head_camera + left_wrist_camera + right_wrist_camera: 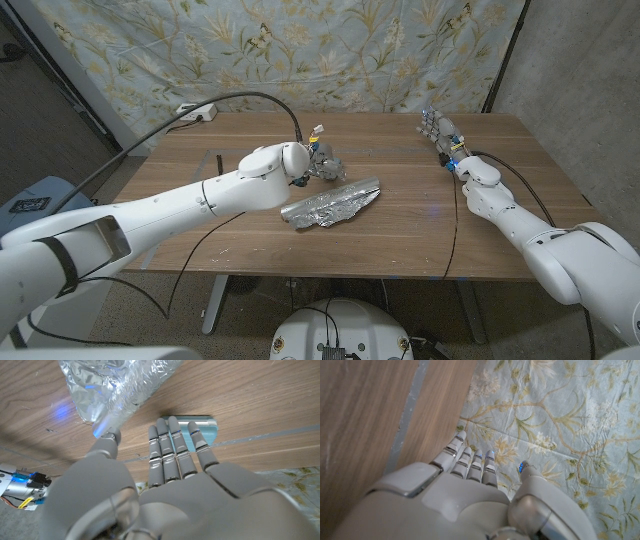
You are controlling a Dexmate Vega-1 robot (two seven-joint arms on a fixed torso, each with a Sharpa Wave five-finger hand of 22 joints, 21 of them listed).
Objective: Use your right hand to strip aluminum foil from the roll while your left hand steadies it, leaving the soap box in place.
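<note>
Power strip (196,112) at table's (400,235) far left corner; floral cloth (330,50) behind. Crumpled aluminum foil (330,205) lying mid-table, roll core not discernible. Soap box (207,430) largely hidden by left hand (318,160), fingers extended, nothing held. Right hand (443,138) near far right edge, fingers straight, holding nothing.

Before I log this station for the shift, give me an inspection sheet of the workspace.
Surface: wooden table, a pale strip marked along it.
Job's things: crinkled aluminum foil at table centre; soap box, light blue, past the left hand's fingertips.
Clutter: nothing seen.
Hands: left hand beside the foil's far end, fingers extended; right hand far from the foil, near the right rear, holding nothing.
Cables: black cable running to a power strip.
Surroundings: floral cloth backdrop.
</note>
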